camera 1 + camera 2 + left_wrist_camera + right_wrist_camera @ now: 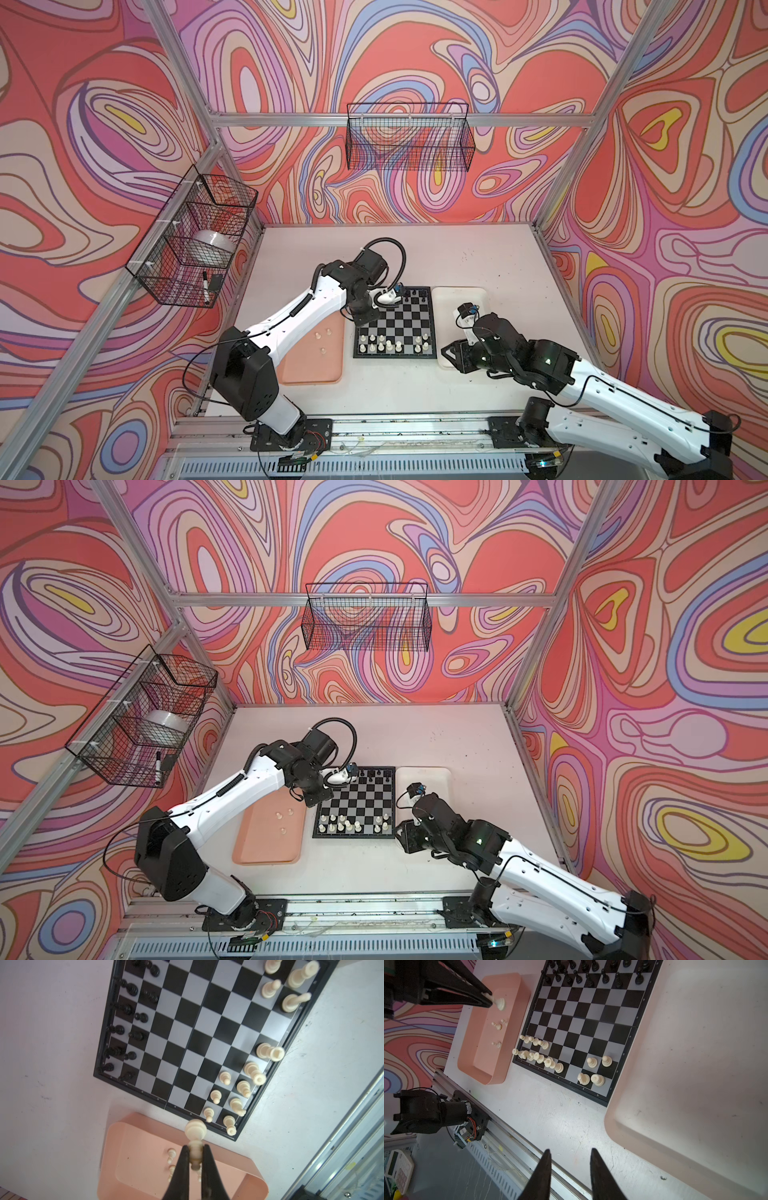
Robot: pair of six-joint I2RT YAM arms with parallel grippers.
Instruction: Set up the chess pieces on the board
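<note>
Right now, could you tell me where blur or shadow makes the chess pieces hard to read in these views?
Left wrist view: soft overall, the tall cream pieces at the board edge smear most. Right wrist view: board sharp, white tray dim and defocused. Both top views: pieces too tiny to identify.

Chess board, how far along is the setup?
Black pieces fill both far rows. Cream pieces occupy most of the near rows, with gaps. The left jaws grip a cream piece near the pink tray; three cream pawns wait there. The right jaws hang open, empty.
</note>
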